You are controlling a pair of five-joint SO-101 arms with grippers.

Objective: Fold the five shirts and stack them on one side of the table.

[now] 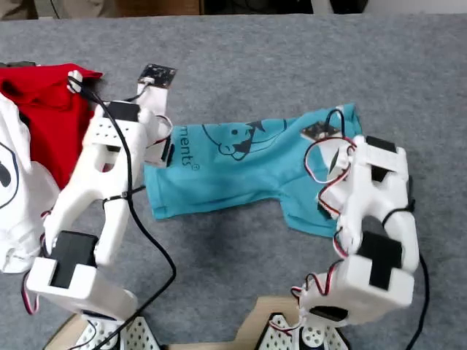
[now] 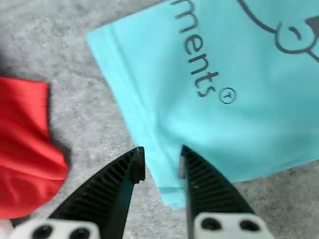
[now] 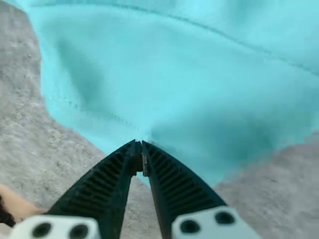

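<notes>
A teal shirt (image 1: 241, 168) with dark print lies folded in half lengthwise on the grey table (image 1: 306, 58). My left gripper (image 2: 161, 162) is open at the shirt's left hem, and the hem (image 2: 149, 149) lies below its jaws. In the high view that gripper (image 1: 166, 149) sits at the shirt's left edge. My right gripper (image 3: 139, 150) is shut, its tips pinching the edge of the teal shirt (image 3: 189, 89). From above, it (image 1: 326, 198) is over the sleeve at the shirt's right end.
A red shirt (image 1: 51, 117) lies crumpled at the far left, close to the left gripper, and its edge (image 2: 25, 159) is beside the teal hem. A white shirt (image 1: 14, 197) is heaped at the left edge. Bare grey cloth stretches behind and to the right.
</notes>
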